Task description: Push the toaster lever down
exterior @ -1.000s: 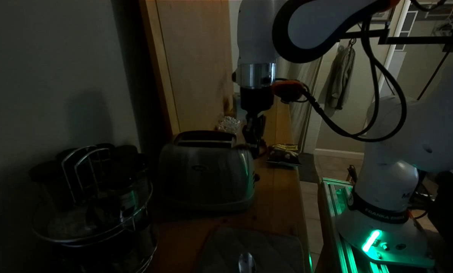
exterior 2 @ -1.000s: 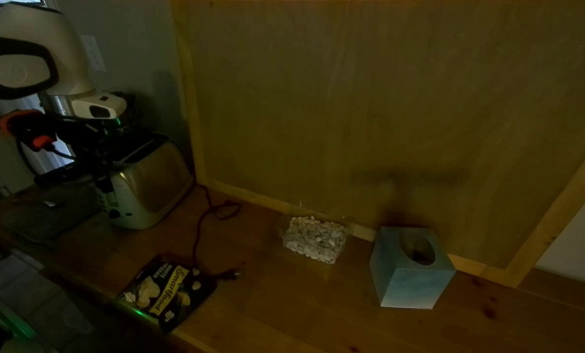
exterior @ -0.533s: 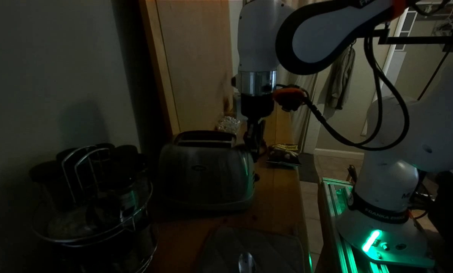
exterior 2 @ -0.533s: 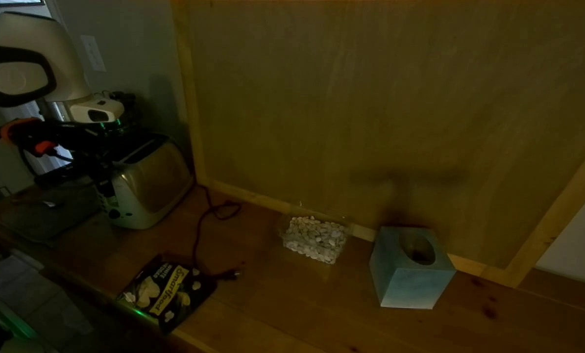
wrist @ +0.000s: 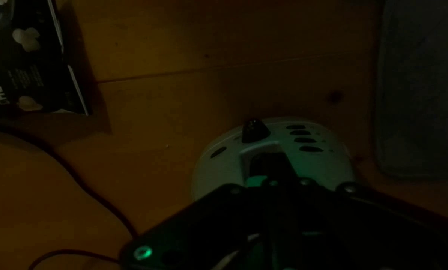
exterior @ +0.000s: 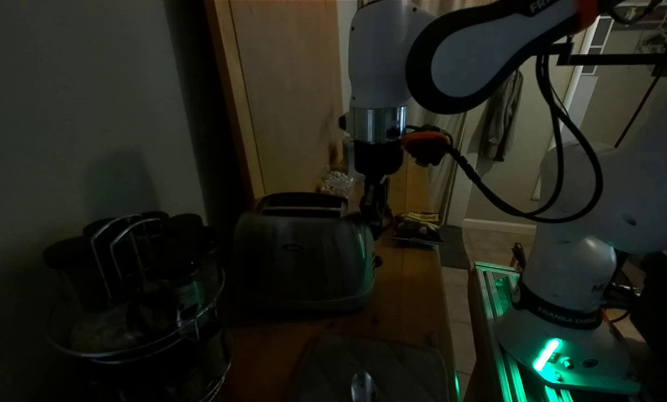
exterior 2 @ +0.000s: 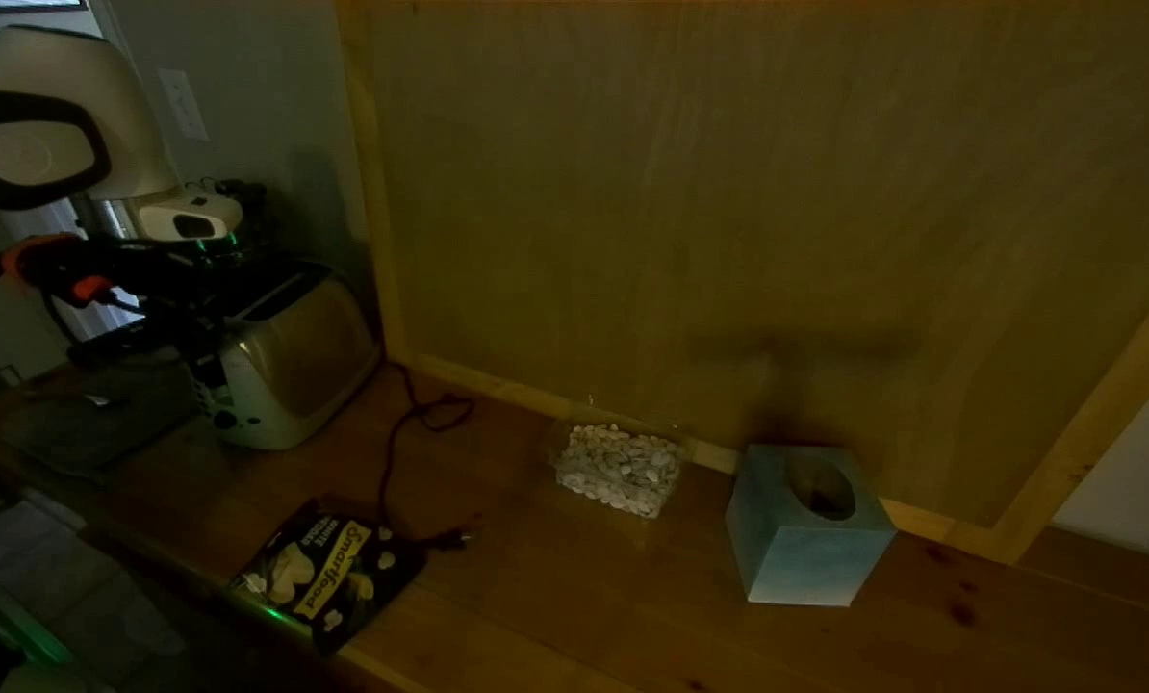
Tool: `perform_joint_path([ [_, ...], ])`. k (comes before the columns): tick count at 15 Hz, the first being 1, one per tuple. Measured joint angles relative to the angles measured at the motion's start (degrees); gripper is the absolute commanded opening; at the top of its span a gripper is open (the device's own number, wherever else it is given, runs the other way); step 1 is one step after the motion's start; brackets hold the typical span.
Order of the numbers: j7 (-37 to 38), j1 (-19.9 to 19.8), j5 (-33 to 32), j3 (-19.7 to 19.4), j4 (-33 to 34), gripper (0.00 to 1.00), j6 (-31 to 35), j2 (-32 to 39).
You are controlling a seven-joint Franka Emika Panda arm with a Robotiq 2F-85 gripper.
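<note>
The toaster (exterior: pixel 303 262) has a brushed silver body and a dark slotted top. It also shows in an exterior view (exterior 2: pixel 310 351), and its pale control end shows in the wrist view (wrist: pixel 220 172). My gripper (exterior: pixel 376 231) points down at this end face, close against its upper part; it also shows in an exterior view (exterior 2: pixel 211 375). In the wrist view the fingers (wrist: pixel 277 163) are together over the recessed slot. A dark rounded shape beside the tips, apparently the lever (wrist: pixel 257 164), is partly hidden by them. Dimness hides whether they touch.
A dark knob (wrist: pixel 254 132) projects below the slot. A snack bag (exterior 2: pixel 329 576), power cord (exterior 2: pixel 392 462), pebble-filled clear box (exterior 2: pixel 621 470) and tissue box (exterior 2: pixel 810 549) are on the counter. A wire jar rack (exterior: pixel 143 352) and grey mat (exterior: pixel 333 374) are near the toaster.
My gripper and arm have moved down along the toaster's end face, mostly in the earlier half second. In the latest half second they have barely moved. The toaster body has stayed in place.
</note>
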Motion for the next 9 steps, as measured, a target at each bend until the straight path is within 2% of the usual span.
perform_joint_path([
  [9, -2.87, 0.12, 0.11, -1.05, -0.01, 0.01, -0.68, 2.67],
])
